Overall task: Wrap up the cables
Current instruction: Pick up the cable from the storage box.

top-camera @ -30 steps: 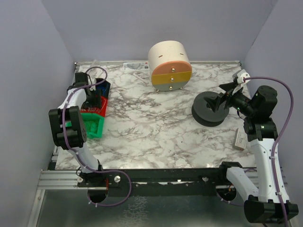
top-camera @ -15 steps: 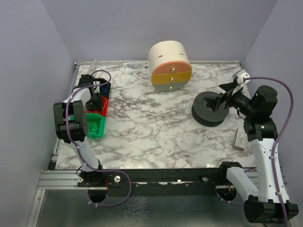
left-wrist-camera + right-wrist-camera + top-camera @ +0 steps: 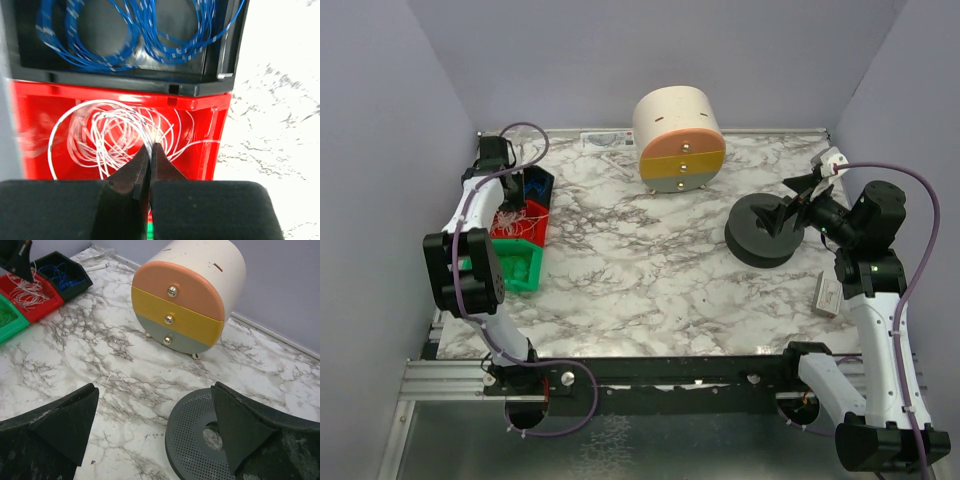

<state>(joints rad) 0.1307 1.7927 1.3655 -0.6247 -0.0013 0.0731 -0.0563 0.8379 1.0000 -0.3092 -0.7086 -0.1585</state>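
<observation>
Cables (image 3: 100,135): thin white strands lie in a loose coil in the red bin (image 3: 30,100), the middle one of three bins set in a row at the table's (image 3: 100,355) left edge. Left gripper (image 3: 150,150) hangs over this bin with its tips raised above the coil, jaws fully closed and no gap between them. Several strands run up to the tips and appear pinched there; the right wrist view likewise shows strands drawn up toward the dark tip. Black bin (image 3: 125,82) just beyond the red one holds blue wire (image 3: 100,50) in loops. Green bin (image 3: 525,270) touches the red bin's near side. Right gripper (image 3: 154,390) is across the table, jaws spread wide and holding nothing, poised high above the dark grey perforated spool (image 3: 190,440), which lies flat on the marble. Round drawer unit (image 3: 185,295), with orange, yellow and grey fronts, stands behind the spool. Small grey box (image 3: 828,297) lies near the right edge.
</observation>
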